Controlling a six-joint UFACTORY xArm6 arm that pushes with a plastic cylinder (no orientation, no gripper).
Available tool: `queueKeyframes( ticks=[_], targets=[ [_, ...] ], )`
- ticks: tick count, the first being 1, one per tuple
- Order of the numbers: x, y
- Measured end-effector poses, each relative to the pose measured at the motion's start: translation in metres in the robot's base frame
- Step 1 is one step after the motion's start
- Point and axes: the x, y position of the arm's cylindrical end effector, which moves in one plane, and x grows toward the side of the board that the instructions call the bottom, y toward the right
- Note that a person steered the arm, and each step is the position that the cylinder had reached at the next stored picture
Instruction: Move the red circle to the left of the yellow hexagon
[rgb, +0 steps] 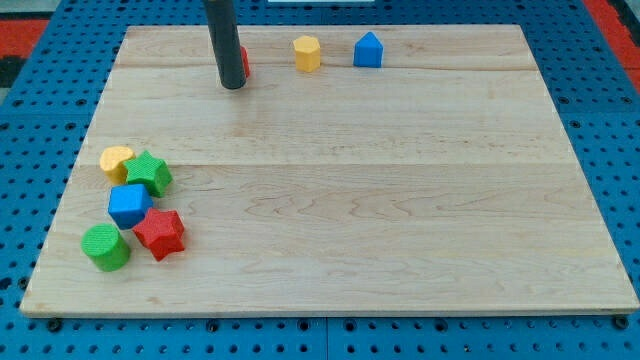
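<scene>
The red circle (244, 62) is near the view's top, mostly hidden behind my rod; only a red sliver shows at the rod's right side. The yellow hexagon (307, 53) stands to the right of it, with a gap between them. My tip (233, 86) rests on the board just left of and below the red circle, touching or nearly touching it.
A blue house-shaped block (368, 50) stands right of the yellow hexagon. At the view's lower left is a cluster: a yellow heart (115, 160), a green star (149, 173), a blue cube (129, 205), a red star (160, 234) and a green cylinder (105, 247). The wooden board (400, 200) lies on a blue pegboard.
</scene>
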Motion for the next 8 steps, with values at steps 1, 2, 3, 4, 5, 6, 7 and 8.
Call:
queueKeyframes(
  ticks=[1,2,3,4,5,6,7,8],
  targets=[
    [-0.020,-0.012],
    [-0.022,-0.012],
    [-0.022,-0.012],
    [-0.022,-0.012],
    [-0.022,-0.012],
    [-0.019,-0.009],
    [-0.018,-0.009],
    [0.003,0.008]
  ],
)
